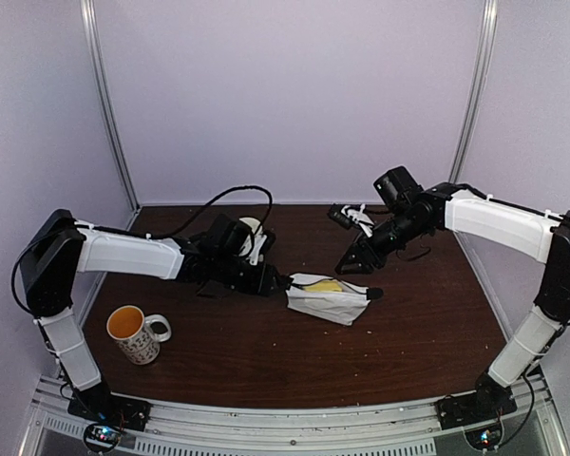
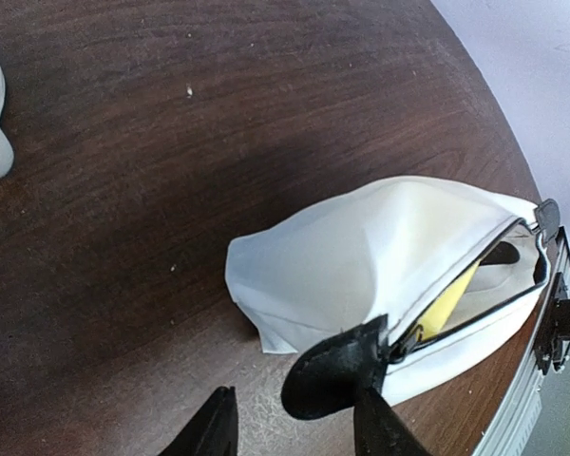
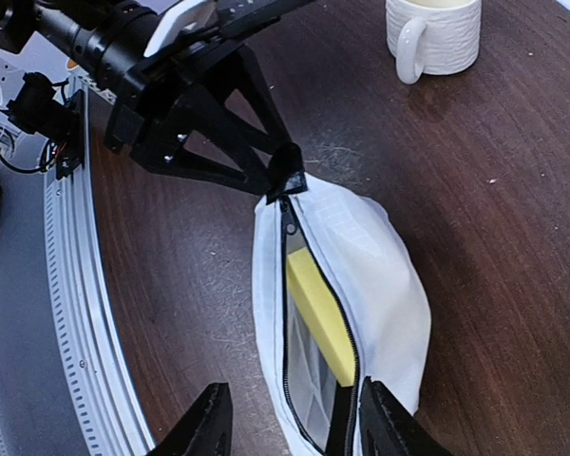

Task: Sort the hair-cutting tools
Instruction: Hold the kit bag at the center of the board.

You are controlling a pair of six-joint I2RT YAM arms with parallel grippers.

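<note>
Now our left gripper sits half-closed around the white zip pouch at its end tab; we cannot tell if it grips. Our right gripper hovers open, empty.

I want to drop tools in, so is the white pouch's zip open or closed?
Open. The pouch gapes along its zip, and the yellow sponge shows inside through the gap.

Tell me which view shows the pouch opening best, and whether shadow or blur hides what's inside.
Right wrist view: white pouch sharp, evenly lit, yellow sponge plain through the open zip, deeper inside dim. Left wrist view: opening seen edge-on, interior mostly lit. Top view: soft, pouch small, contents barely readable.
</note>
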